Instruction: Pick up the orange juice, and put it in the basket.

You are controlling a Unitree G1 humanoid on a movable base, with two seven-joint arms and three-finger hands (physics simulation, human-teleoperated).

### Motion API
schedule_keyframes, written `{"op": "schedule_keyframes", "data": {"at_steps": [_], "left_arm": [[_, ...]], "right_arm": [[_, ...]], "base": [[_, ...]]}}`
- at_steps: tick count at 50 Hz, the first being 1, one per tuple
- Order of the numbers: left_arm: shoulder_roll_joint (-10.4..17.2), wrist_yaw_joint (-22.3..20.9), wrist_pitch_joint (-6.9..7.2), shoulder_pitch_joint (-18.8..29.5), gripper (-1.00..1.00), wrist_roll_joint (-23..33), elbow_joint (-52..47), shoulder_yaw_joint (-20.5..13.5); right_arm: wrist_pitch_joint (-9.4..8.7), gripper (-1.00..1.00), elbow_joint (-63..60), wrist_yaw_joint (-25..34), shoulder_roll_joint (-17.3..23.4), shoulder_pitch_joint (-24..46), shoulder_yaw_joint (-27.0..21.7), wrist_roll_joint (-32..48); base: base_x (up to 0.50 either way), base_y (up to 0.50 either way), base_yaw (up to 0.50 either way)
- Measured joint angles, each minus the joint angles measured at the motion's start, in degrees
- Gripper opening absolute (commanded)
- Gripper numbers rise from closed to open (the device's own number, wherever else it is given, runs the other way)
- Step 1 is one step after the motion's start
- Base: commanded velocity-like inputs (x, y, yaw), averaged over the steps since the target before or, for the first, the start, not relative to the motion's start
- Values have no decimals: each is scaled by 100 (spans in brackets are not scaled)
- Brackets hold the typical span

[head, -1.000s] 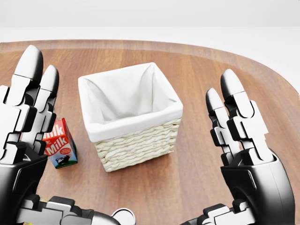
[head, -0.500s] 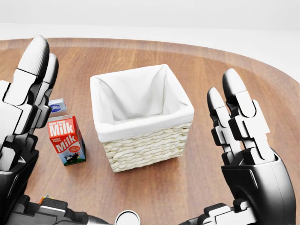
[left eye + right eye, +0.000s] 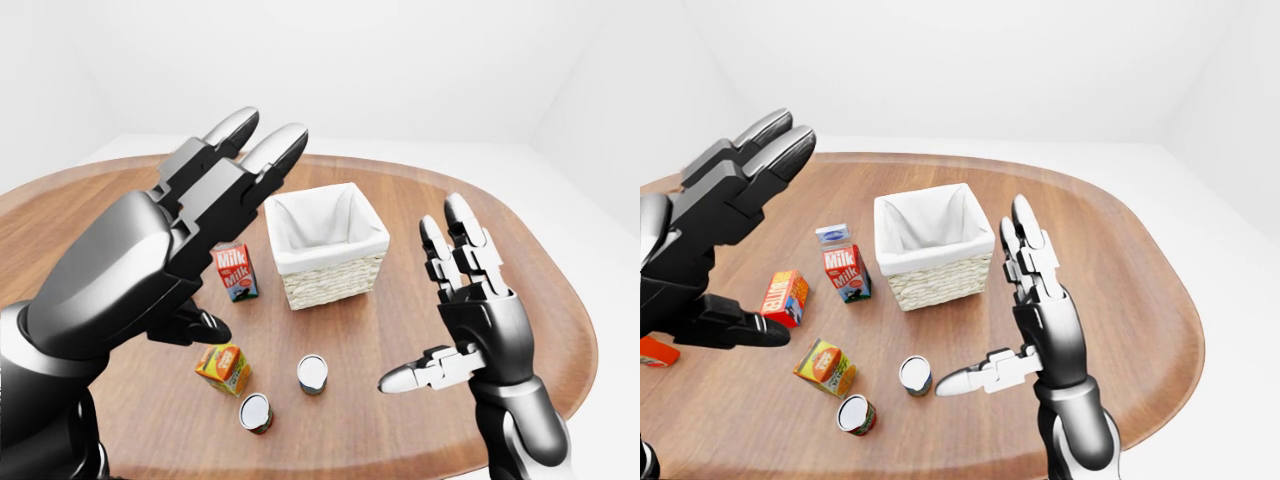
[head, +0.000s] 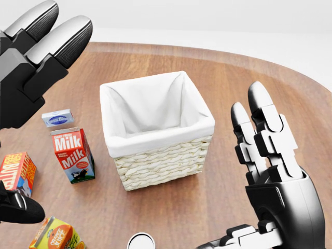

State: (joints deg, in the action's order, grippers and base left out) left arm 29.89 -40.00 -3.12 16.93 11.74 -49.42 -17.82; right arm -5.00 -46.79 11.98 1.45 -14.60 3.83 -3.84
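The orange juice (image 3: 825, 367) is an orange, yellow and green carton lying on the wooden table (image 3: 1120, 300), left of and below the basket in the right-eye view. The basket (image 4: 161, 163) is wicker with a white lining; it stands upright and holds nothing. My left hand (image 3: 770, 240) hovers open above the table's left side, higher than the juice and apart from it. My right hand (image 3: 985, 300) is raised open to the right of the basket, palm toward it. Neither hand holds anything.
A red milk carton (image 4: 73, 155) stands just left of the basket, with a small blue-and-white box (image 4: 57, 118) beyond it. A red-orange carton (image 4: 18, 174) lies further left. Two cans (image 3: 915, 375) (image 3: 855, 413) stand near the juice. A red object (image 3: 655, 350) shows at the left edge.
My left hand has lifted up and to the left, uncovering the cartons beneath it. The view shifted slightly earlier on. The right hand has hardly moved.
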Motion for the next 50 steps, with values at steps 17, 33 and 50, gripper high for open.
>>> {"op": "schedule_keyframes", "data": {"at_steps": [17,33,50], "left_arm": [[2058,0,23,-523,100,-1137,243,-1036],[2140,0,-188,-1825,100,-1240,69,-1368],[1538,0,-188,-2973,100,-394,370,-651]], "right_arm": [[0,100,234,-81,-4,80,4,147],[0,100,275,-123,-16,110,-50,142],[0,100,192,-109,-32,143,-110,114]], "base": [[0,0,0],[0,0,0],[0,0,0]]}}
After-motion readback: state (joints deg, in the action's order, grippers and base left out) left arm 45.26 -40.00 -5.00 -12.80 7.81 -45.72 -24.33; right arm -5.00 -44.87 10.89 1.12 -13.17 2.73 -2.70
